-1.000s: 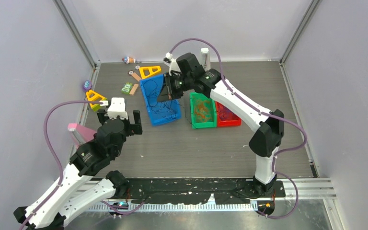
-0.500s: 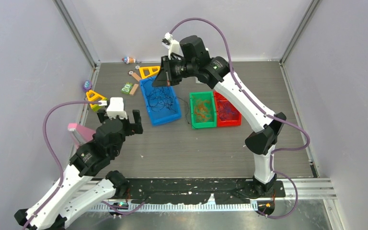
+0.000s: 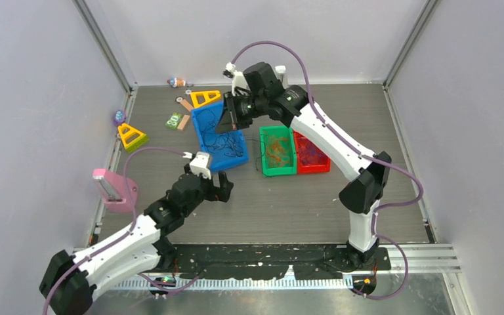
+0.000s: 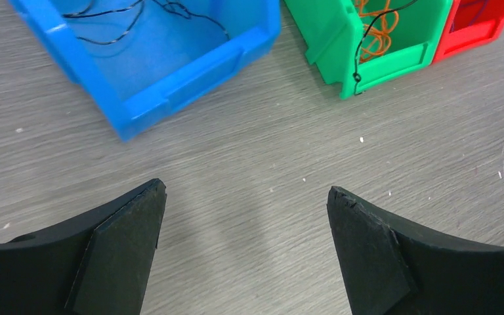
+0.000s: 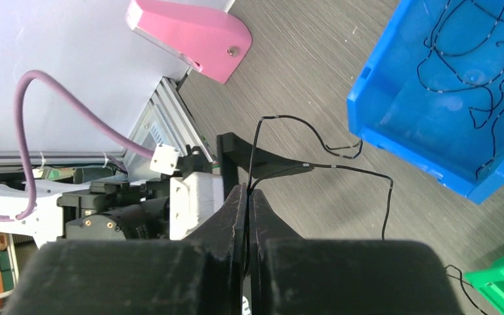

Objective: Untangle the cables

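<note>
The right fingers (image 5: 233, 220) press shut on a thin black cable (image 5: 279, 117) drooping beside the blue plastic bin (image 5: 400, 147). The left fingers (image 4: 121, 243) gape wide, empty, over grained grey worktop (image 4: 249, 151) near the bin's corner.

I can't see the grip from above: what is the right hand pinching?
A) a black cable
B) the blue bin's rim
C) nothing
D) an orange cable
A: the right wrist view shows the right hand shut on a thin black cable that trails toward the blue bin.
</note>
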